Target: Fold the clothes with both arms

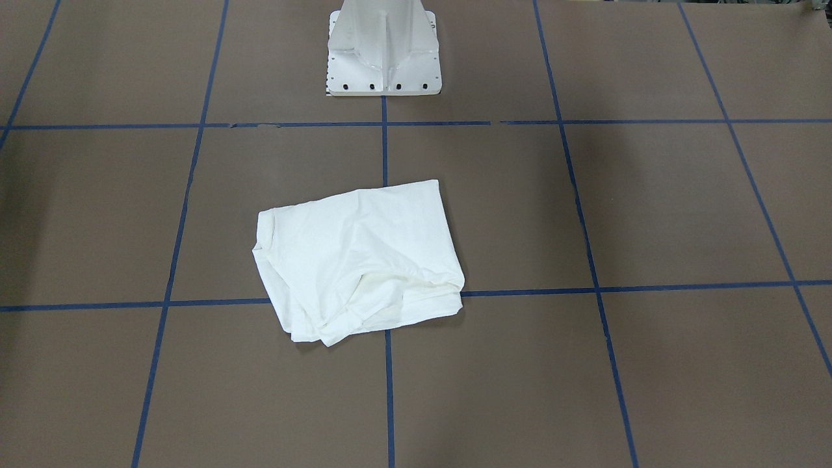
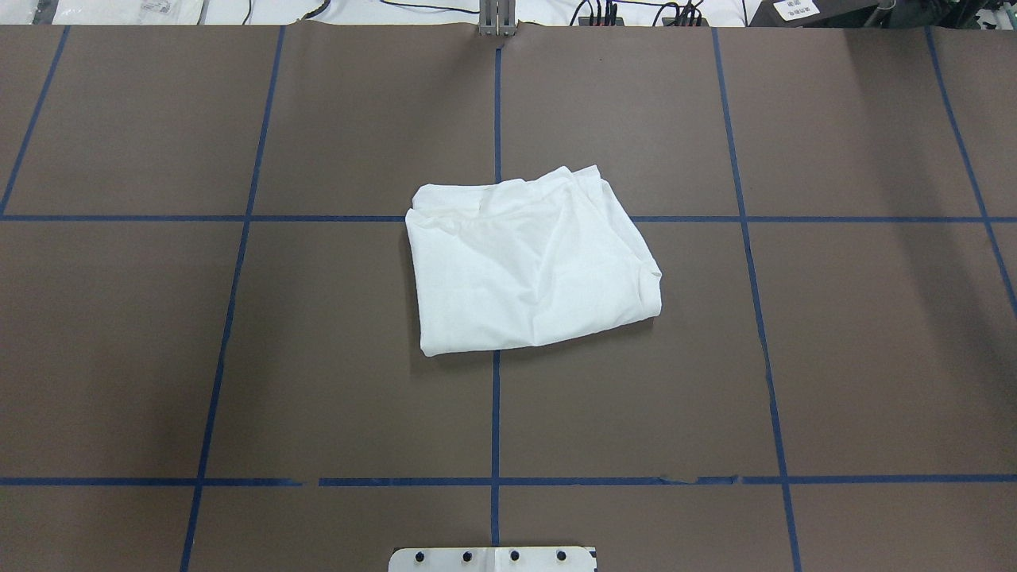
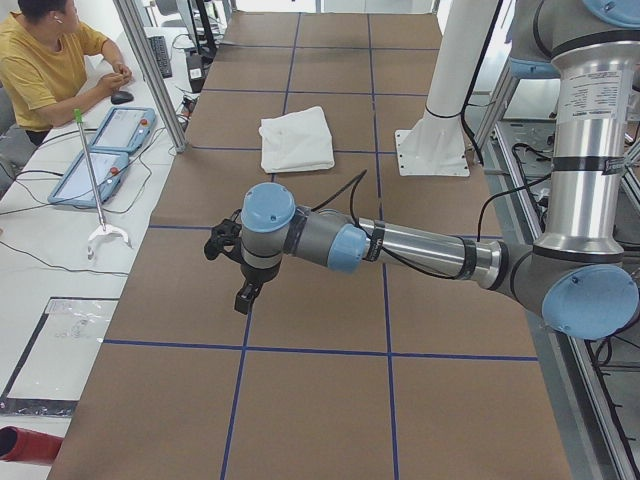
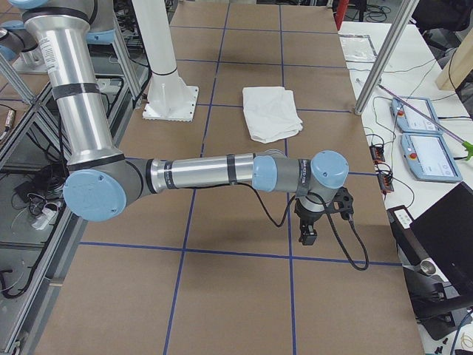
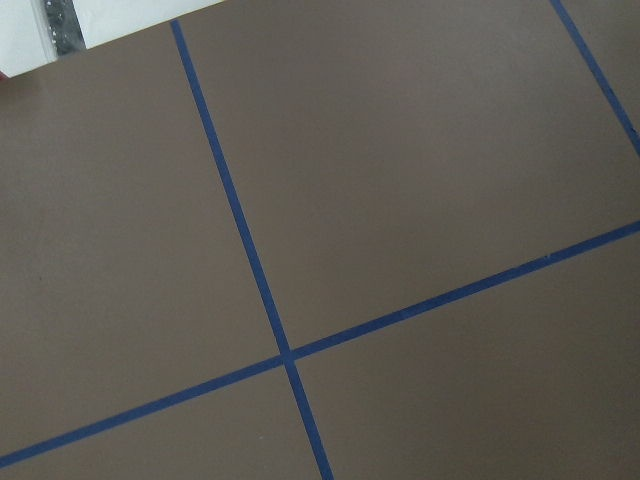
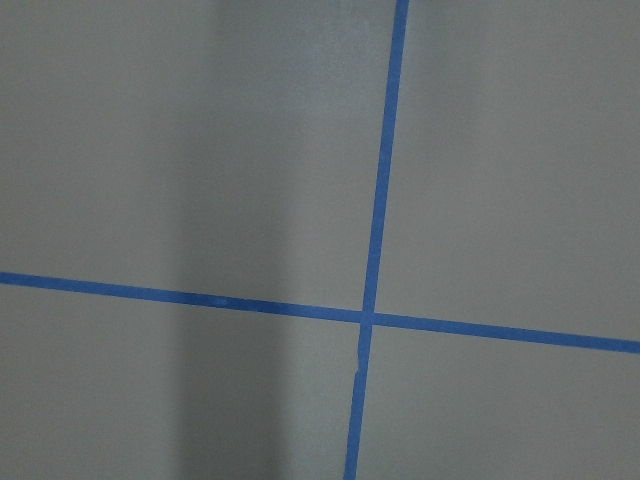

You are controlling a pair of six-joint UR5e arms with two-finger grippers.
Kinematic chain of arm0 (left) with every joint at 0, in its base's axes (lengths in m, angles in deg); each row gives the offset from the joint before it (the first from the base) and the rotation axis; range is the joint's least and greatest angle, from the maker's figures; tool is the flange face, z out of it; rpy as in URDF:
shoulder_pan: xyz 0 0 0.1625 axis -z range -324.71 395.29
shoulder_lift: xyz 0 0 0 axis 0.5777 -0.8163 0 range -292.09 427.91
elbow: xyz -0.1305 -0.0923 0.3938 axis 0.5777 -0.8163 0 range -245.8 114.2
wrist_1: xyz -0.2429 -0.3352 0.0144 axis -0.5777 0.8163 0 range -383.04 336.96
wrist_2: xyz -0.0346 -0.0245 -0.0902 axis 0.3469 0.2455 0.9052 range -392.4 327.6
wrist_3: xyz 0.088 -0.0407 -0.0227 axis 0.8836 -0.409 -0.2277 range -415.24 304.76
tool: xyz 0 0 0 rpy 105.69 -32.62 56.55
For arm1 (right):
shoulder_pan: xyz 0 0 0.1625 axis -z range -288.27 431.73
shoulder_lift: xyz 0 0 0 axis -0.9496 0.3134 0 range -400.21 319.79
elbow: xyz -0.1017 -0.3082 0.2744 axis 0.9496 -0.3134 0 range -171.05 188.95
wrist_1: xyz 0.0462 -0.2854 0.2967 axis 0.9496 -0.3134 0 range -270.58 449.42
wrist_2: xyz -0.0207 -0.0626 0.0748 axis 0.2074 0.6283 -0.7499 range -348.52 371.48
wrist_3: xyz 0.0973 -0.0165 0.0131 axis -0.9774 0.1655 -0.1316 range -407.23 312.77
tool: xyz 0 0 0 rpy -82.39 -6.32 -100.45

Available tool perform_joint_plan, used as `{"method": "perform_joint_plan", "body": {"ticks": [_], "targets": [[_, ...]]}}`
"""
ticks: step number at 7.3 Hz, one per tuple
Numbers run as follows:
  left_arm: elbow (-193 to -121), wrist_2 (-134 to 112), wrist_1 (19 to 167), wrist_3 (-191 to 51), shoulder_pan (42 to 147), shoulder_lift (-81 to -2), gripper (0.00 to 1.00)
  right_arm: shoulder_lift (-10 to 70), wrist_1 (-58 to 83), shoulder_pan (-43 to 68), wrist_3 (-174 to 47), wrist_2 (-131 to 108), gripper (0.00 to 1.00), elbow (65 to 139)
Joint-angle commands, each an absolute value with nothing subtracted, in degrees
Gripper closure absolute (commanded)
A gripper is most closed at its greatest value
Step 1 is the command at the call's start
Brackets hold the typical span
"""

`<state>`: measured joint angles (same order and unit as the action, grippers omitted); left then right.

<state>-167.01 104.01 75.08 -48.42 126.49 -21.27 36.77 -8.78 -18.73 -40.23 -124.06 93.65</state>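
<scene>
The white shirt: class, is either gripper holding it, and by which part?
Nothing is held. The shirt lies folded on the table; the left gripper and the right gripper hang well apart from it.

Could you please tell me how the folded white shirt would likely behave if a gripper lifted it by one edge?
It would probably go floppy: the shirt is soft, wrinkled cloth, so a one-edge lift would likely let it droop and unfold. Its loose stacked layers may slide apart. Pushed, it would likely bunch on the matte table rather than glide.
</scene>
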Motion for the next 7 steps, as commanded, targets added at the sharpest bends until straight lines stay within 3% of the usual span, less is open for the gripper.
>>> {"method": "perform_joint_plan", "body": {"ticks": [1, 3, 5, 7], "targets": [[-169.06, 104.79, 75.40, -48.65, 126.87, -20.95, 0.00, 37.57, -6.11, -18.53, -40.37, -125.01, 0.00, 94.02], [-173.71, 106.64, 74.78, -48.83, 127.13, -20.08, 0.00, 41.50, -5.94, -18.97, -40.37, -124.76, 0.00, 99.35], [-177.49, 106.03, 78.35, -47.87, 127.13, -13.77, 0.00, 45.11, -5.67, -19.06, -40.28, -124.40, 0.00, 104.19], [-176.12, 104.29, 80.93, -48.21, 127.05, -11.72, 0.00, 47.42, -3.93, -18.97, -40.37, -124.31, 0.00, 105.89]]}}
